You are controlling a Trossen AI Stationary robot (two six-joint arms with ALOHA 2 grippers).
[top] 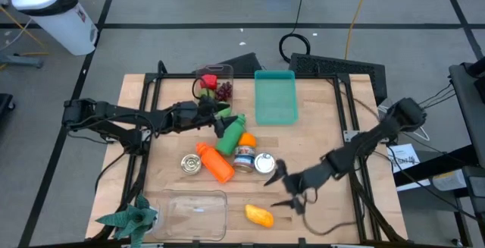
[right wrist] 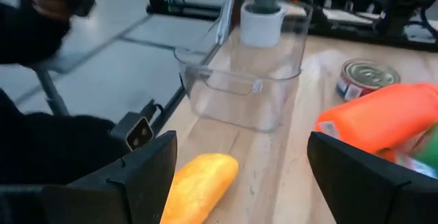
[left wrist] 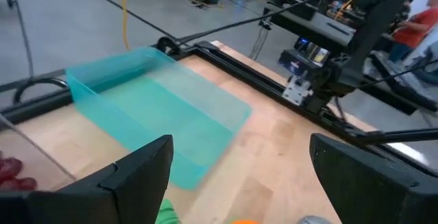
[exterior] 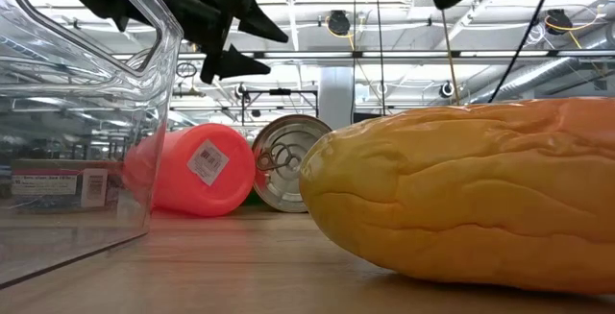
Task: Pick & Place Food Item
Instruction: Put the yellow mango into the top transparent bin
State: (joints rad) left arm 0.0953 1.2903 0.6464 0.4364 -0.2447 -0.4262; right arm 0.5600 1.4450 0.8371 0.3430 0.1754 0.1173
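Note:
The yellow food item (top: 259,215) lies on its side on the table near the near edge; it fills the low view (exterior: 461,199) and shows in the right wrist view (right wrist: 198,183). My right gripper (top: 279,190) (right wrist: 239,176) hangs open just to its right and slightly farther back, touching nothing. A clear tub (top: 193,210) (right wrist: 246,80) stands to the food item's left. My left gripper (top: 220,117) (left wrist: 239,183) is open above the green bottle (top: 229,134), facing the teal bin (top: 274,96) (left wrist: 157,114).
An orange bottle (top: 214,162) (exterior: 192,170), three cans (top: 191,164) (top: 244,158) (top: 264,163) and an orange fruit (top: 247,139) crowd the table's middle. A clear box of red items (top: 214,83) stands at the far edge, and a green toy plant (top: 129,219) at the near left corner.

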